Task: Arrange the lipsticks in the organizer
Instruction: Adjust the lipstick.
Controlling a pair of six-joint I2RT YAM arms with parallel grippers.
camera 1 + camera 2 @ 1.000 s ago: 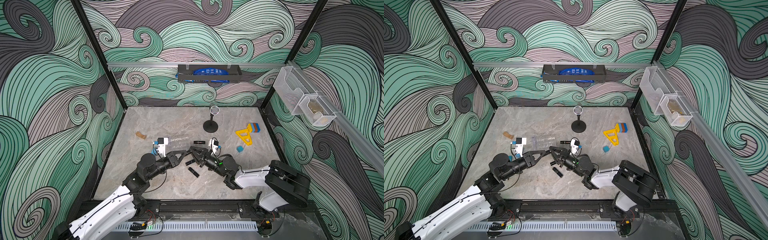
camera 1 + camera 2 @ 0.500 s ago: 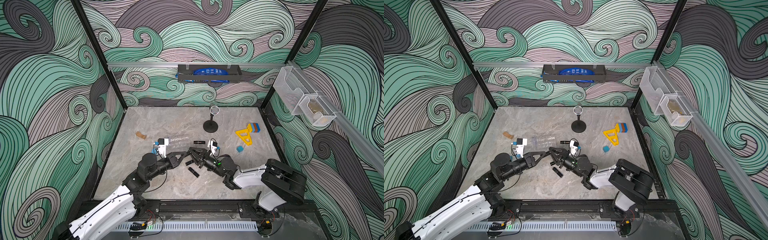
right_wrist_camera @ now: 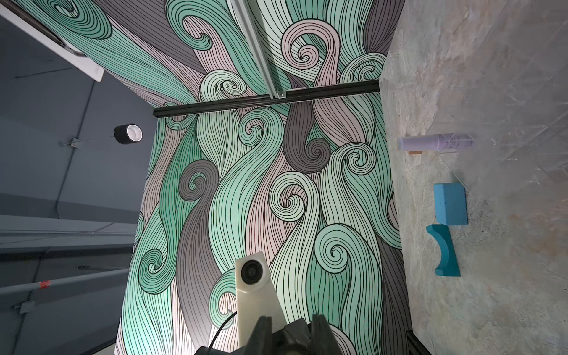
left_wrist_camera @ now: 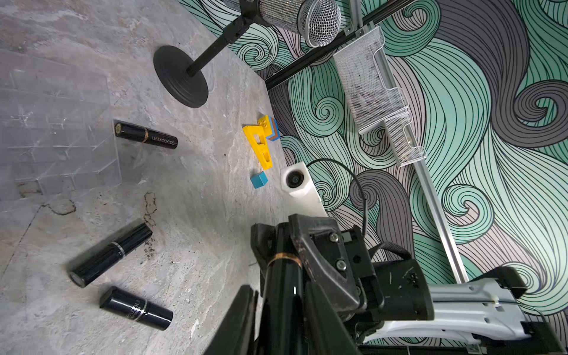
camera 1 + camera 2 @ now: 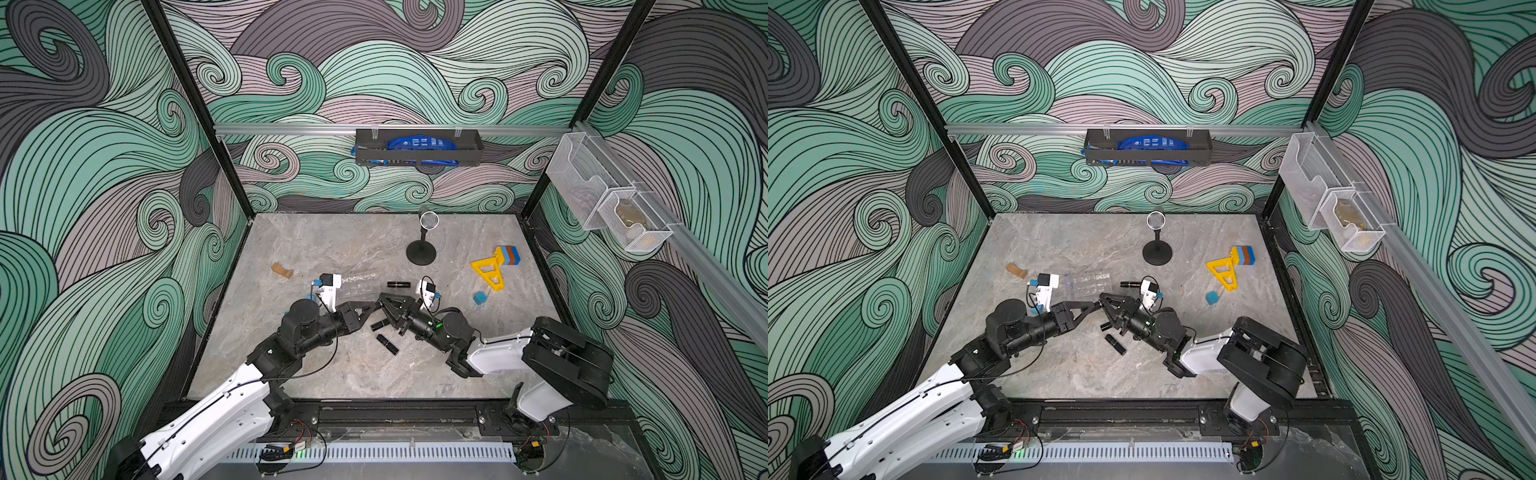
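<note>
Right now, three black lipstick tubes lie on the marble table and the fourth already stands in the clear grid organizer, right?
No. Three black cylindrical lipstick tubes do lie on the grey marble table, but the fourth lipstick tube is not in the clear plastic grid organizer: the right end effector holds it, and the left end effector's fingers are around it but not yet closed, as the left wrist view shows.

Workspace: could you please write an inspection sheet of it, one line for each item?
Surface: grey stone-look table, no spill seen.
Job's things: clear organizer holds no black lipstick; three loose lipsticks on the table.
Clutter: microphone stand, yellow toy, blue cube, wooden piece, lavender tube.
End effectors: right end effector grips the held lipstick; left end effector is around it, not yet closed.
Cables: camera cable loops by the right wrist.
Surroundings: wave-pattern walls, dark shelf, mesh baskets.
</note>
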